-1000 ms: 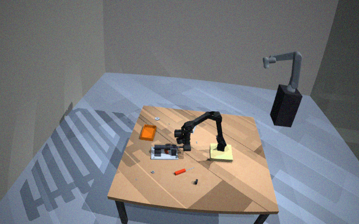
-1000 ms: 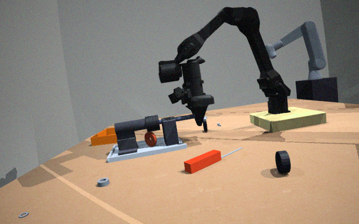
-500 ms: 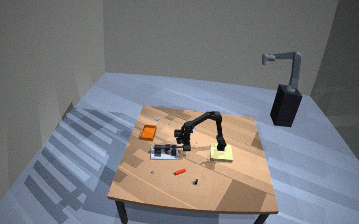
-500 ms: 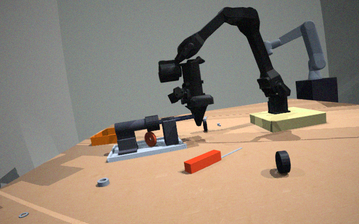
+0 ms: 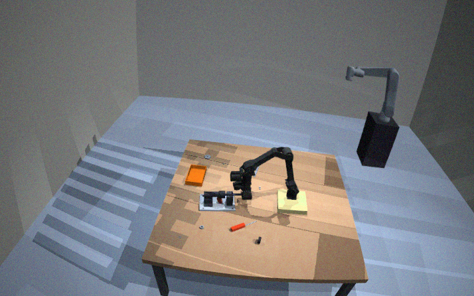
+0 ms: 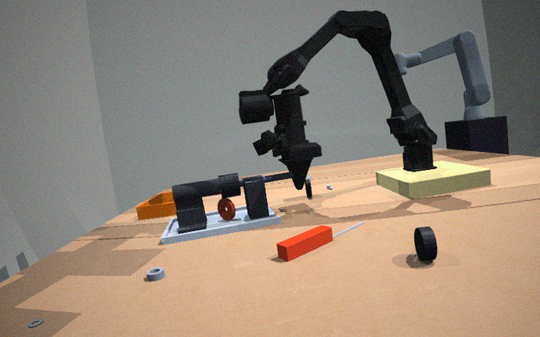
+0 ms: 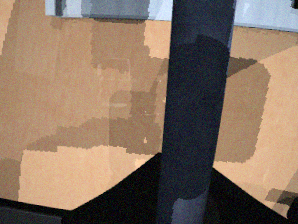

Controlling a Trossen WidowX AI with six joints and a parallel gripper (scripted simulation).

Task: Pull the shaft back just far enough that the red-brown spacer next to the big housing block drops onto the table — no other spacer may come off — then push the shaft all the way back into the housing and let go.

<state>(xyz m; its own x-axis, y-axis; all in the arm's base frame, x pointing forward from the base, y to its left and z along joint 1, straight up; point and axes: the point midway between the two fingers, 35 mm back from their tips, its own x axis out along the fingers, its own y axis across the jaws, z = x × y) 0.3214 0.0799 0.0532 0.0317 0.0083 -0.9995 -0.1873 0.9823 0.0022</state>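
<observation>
Dark shaft [image 6: 278, 177] [image 7: 199, 100] (firmly in hand [image 5: 246, 195] [image 6: 299, 187] [image 7: 176, 163])

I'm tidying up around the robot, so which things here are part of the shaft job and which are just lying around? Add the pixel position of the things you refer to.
Part of the job:
- pincer [image 6: 299, 186], shut on the shaft [image 6: 278, 177] [image 7: 197, 100]
- big housing block [image 6: 191, 209]
- red-brown spacer [image 6: 223, 212], off the shaft

Apparently just lying around:
- red-handled screwdriver [image 5: 237, 226] [image 6: 305, 242]
- orange tray [image 5: 196, 175] [image 6: 154, 212]
- grey ring [image 5: 201, 227] [image 6: 155, 276]
</observation>
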